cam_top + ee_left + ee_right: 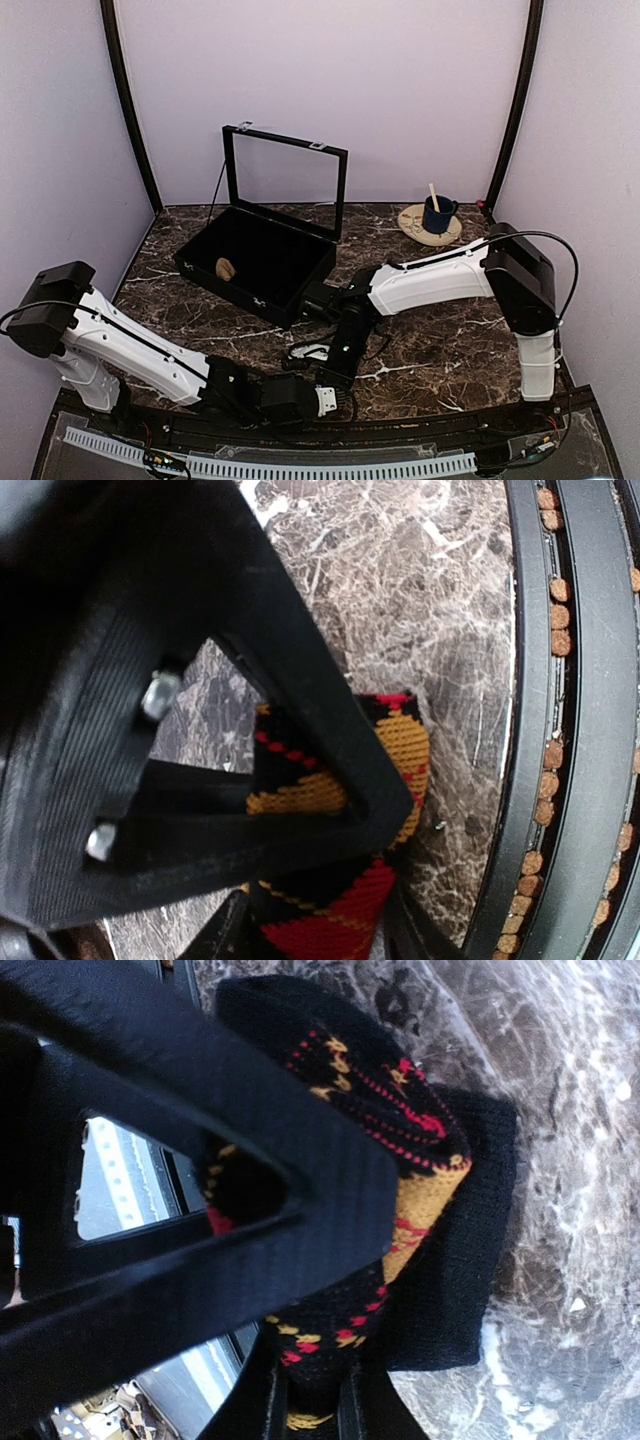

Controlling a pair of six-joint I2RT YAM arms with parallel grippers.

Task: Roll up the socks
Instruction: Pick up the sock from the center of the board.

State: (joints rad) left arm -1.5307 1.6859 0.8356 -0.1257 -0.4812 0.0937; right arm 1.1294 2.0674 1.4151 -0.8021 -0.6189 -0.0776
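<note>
The socks [405,742] are a bunched black fabric with red and orange argyle diamonds, lying on the marble table close to its near edge. In the left wrist view my left gripper [340,880] is closed around them, and the fabric fills the gap between its fingers. In the right wrist view my right gripper [335,1310] pinches a fold of the socks [430,1195], with a plain black cuff spread beside it. From above, the left gripper [322,400] and right gripper [335,375] meet at the front centre and hide the socks.
A black box [250,300] with a raised glass lid [285,140] stands at the back left, with a small tan object [225,268] inside. A blue mug [437,215] with a stick sits on a round coaster at the back right. A black rim [540,730] borders the near edge.
</note>
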